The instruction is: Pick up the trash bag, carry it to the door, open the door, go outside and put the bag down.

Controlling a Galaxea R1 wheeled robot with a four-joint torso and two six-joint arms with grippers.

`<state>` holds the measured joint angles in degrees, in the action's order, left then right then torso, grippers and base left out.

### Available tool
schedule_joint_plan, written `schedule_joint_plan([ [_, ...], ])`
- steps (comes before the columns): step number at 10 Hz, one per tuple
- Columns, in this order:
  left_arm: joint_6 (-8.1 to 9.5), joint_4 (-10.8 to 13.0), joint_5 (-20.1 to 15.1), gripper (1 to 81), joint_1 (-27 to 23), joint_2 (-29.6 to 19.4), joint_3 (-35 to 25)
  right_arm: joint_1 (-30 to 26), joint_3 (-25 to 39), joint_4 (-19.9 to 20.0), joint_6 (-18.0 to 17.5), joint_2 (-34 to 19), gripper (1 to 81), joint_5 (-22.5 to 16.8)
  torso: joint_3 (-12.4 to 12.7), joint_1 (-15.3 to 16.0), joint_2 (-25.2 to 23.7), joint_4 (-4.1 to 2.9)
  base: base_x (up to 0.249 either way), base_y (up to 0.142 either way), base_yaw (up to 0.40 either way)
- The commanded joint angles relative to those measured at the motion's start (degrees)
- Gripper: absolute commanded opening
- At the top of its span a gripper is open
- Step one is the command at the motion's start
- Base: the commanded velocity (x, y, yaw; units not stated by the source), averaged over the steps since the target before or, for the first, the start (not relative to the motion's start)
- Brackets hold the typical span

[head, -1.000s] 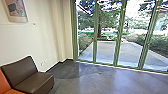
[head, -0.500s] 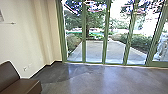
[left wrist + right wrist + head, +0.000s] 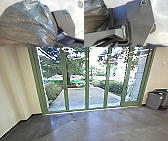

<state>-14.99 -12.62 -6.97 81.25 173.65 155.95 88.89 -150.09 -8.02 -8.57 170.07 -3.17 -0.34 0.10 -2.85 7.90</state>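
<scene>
Several tall panes in green frames (image 3: 87, 82) span most of the head view, all upright, grey floor (image 3: 100, 125) running up to them. Behind the glass: pale paving (image 3: 77, 98), shrubs (image 3: 53, 89) along both sides, tree (image 3: 69, 70) past it. Cream wall (image 3: 15, 92) on the left, dark trim (image 3: 23, 120) at its foot; another wall (image 3: 159, 74) on the right. Grey bin (image 3: 153, 100) stands by the right end of the glass, darker bin (image 3: 164, 102) just beside it. Trash bag (image 3: 27, 25) is at the robot, large in left wrist view, partly seen in right wrist view near the robot's dark plate (image 3: 140, 22). Shiny, creased plastic, folds drawing together toward one end. Can't tell if left gripper or right gripper is open, closed or gripping the bag. Smallest: pale fitting (image 3: 163, 64) on the right wall
</scene>
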Motion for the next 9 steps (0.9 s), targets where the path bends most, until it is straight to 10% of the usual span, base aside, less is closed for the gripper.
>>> schedule_joint_plan([
  [1,-0.47,0.31,-3.13,1.0,-3.95,0.12,-0.03,-3.24,-0.01,-0.33,0.22,0.03,81.1,-3.07,0.00,0.00,0.00,-0.20,0.000,0.000,-0.348],
  [3,-0.47,0.31,-3.13,1.0,-3.95,0.12,-0.03,-3.32,-0.10,-0.33,0.22,0.12,81.1,-3.07,0.00,0.00,0.00,1.29,0.000,0.000,-0.348],
  [9,-0.47,0.31,-3.13,1.0,-3.95,0.12,-0.03,-3.41,-0.10,-0.42,0.22,0.38,81.1,-3.16,0.00,0.00,0.00,1.24,0.000,0.000,-0.346],
])
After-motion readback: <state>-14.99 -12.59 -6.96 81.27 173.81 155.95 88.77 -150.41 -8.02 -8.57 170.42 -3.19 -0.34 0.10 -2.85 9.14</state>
